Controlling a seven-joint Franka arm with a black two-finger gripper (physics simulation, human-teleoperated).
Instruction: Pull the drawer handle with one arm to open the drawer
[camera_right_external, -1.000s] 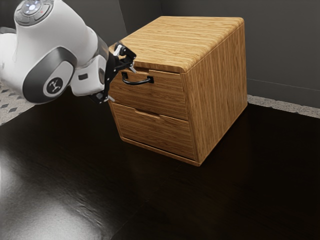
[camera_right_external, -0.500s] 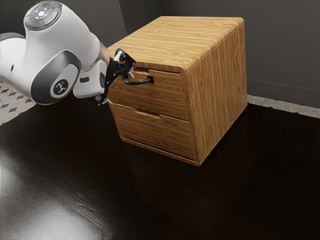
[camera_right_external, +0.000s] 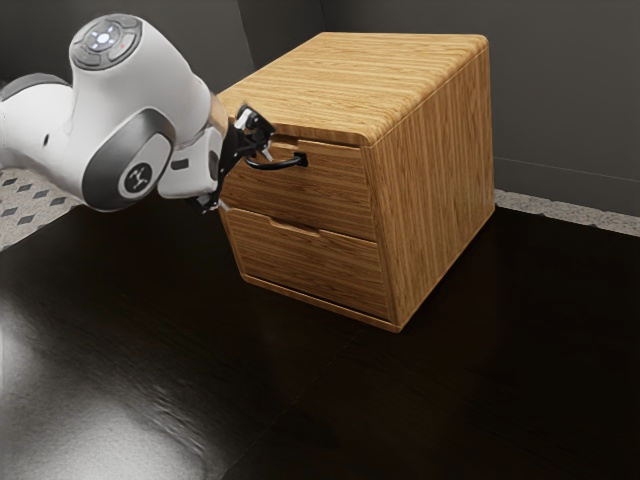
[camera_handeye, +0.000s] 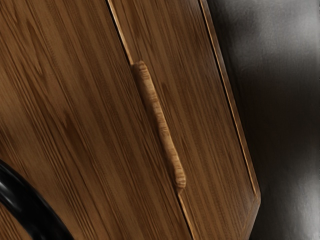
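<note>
Arm's tool (camera_right_external: 257, 146) has moved in to the black handle (camera_right_external: 275, 166) at its end on the exterior view's left (whether it is gripping cannot be told). The top drawer (camera_right_external: 300, 197) remains flush in the cabinet (camera_right_external: 430, 170), so the pull looks still ahead.

We saw the boxy light-brown striped-wood cabinet (camera_right_external: 430, 190) from well back, above its front corner, our wrist camera facing the shared drawer fronts (camera_handeye: 200, 100) up close.
</note>
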